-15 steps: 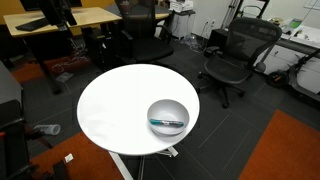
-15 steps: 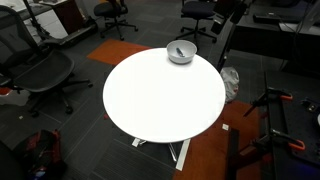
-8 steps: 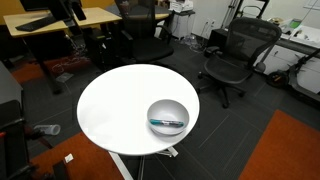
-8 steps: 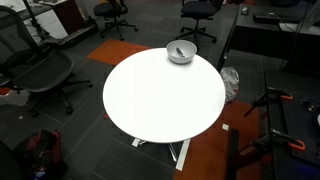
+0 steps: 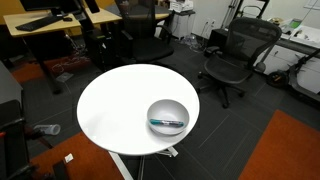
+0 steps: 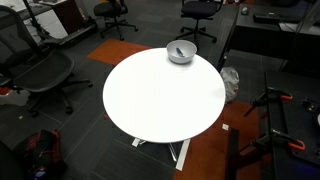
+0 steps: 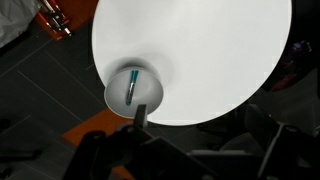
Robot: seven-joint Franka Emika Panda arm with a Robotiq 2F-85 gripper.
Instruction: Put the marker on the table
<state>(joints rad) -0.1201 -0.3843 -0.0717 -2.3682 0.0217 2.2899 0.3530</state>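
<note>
We see the teal marker (image 5: 167, 123) lying inside the grey bowl (image 5: 168, 104), near the right edge of the round white tabletop (image 5: 115, 105). Our gripper (image 7: 140, 128) hangs high up, off to one side of the bowl, clear of the marker; it is fully open.

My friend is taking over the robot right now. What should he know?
Gripper: high up, off to one side of the bowl, not holding the marker; it is fully open.
Marker: lying inside the bowl, near the edge of the table.
Done: nothing yet.
Left: reach into the bowl, grip the marker, lift it out, lay it on the bare white top.
</note>
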